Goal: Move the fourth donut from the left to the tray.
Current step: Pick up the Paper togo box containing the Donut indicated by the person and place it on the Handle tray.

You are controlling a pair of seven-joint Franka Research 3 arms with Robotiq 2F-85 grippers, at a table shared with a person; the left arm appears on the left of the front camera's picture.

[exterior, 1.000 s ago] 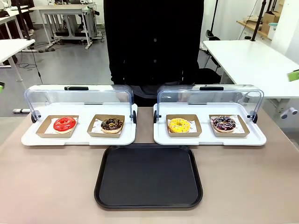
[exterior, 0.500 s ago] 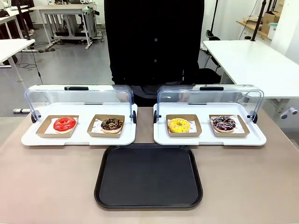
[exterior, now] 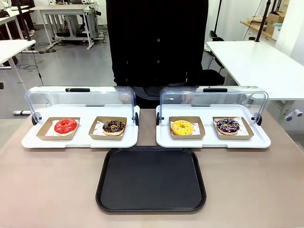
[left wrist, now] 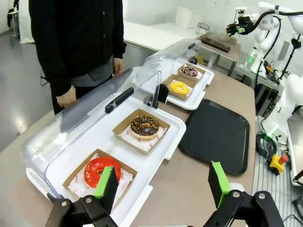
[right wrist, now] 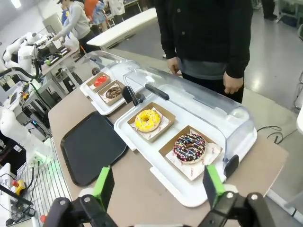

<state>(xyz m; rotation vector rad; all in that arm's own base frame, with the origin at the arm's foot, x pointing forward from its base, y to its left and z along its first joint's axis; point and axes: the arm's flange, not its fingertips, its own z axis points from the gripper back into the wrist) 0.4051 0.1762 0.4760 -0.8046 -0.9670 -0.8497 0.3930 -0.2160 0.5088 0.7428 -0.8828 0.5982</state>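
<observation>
Left gripper and right gripper both hang released. I'd have the right pinch the fourth donut by its cardboard holder — sparing the glaze — bound for the tray.

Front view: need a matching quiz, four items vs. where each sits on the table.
Things:
1. red donut
2. yellow donut
3. streaked donut
4. tray

Places:
A. far right of the donut row
B. far left of the donut row
C. near side, in front of the row
D. third from the left in the row

Pairs: 1-B, 2-D, 3-A, 4-C
</observation>
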